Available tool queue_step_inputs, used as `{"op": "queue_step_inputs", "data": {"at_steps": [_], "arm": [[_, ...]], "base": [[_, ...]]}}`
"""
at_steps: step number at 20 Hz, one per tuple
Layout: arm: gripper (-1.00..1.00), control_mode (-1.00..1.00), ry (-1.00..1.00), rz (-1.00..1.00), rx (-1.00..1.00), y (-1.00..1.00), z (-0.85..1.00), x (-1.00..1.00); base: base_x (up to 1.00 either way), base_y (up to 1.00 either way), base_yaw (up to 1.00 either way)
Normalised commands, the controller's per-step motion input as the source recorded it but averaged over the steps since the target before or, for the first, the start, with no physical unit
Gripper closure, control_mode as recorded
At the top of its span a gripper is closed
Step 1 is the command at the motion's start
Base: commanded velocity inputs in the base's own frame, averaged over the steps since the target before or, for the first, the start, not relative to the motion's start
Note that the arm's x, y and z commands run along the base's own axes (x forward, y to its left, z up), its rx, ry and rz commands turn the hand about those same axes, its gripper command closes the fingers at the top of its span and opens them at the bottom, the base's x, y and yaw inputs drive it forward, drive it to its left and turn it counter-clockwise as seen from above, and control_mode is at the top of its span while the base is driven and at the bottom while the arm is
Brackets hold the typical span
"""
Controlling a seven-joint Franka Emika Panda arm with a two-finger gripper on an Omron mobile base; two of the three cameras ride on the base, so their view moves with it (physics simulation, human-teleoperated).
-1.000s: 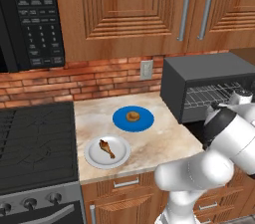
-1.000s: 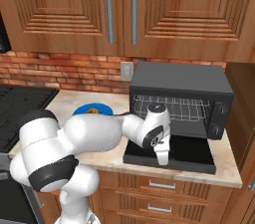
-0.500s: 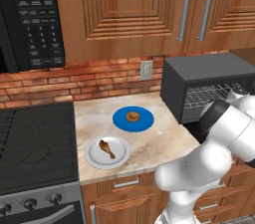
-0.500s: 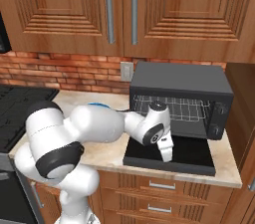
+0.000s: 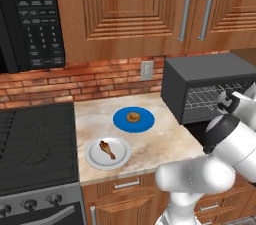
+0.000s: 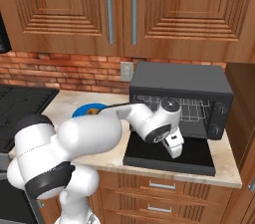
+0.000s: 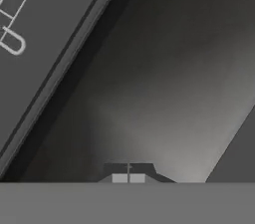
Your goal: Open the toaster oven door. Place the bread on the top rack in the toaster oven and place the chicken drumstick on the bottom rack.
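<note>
Dark grey flat toaster oven door already down, lying flat on the beige stone table in front of the dark grey boxy toaster oven; silver wire racks exposed. White two-finger end effector pointing down just above the open door panel, fingers pressed together, holding nothing. Small round golden-brown bread sitting mid blue round plate, well apart from the oven, to its left. Small reddish-brown chicken drumstick lying on white round plate, nearer the table's front edge, beside the black stovetop. Door step looks done; bread pick looks next. Bread probably light, soft, squashable: grip across the widest part from above, gentle squeeze, avoid crushing. Drumstick likely light, firmer, possibly slick: grip across the plump meaty end, not the thin bone end, to stop pivoting. Rack gaps look tight, so a low flat approach seems needed; plate rims could snag the fingers on descent.
</note>
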Motion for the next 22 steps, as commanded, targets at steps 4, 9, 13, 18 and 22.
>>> {"op": "queue_step_inputs", "data": {"at_steps": [4,9,13,18,22], "arm": [[1.00,-1.00,-0.08,0.38,-0.07,0.00,0.45,-0.08],[1.00,-1.00,-0.21,0.45,-0.09,0.00,0.26,-0.06],[1.00,-1.00,-0.13,0.44,-0.08,0.00,0.18,0.02],[-1.00,-1.00,0.01,0.31,-0.13,0.02,0.19,0.03],[-1.00,-1.00,0.18,0.31,-0.13,0.00,0.26,0.00]], "base": [[0.00,0.00,0.00],[0.00,0.00,0.00],[0.00,0.00,0.00],[0.00,0.00,0.00],[0.00,0.00,0.00]]}}
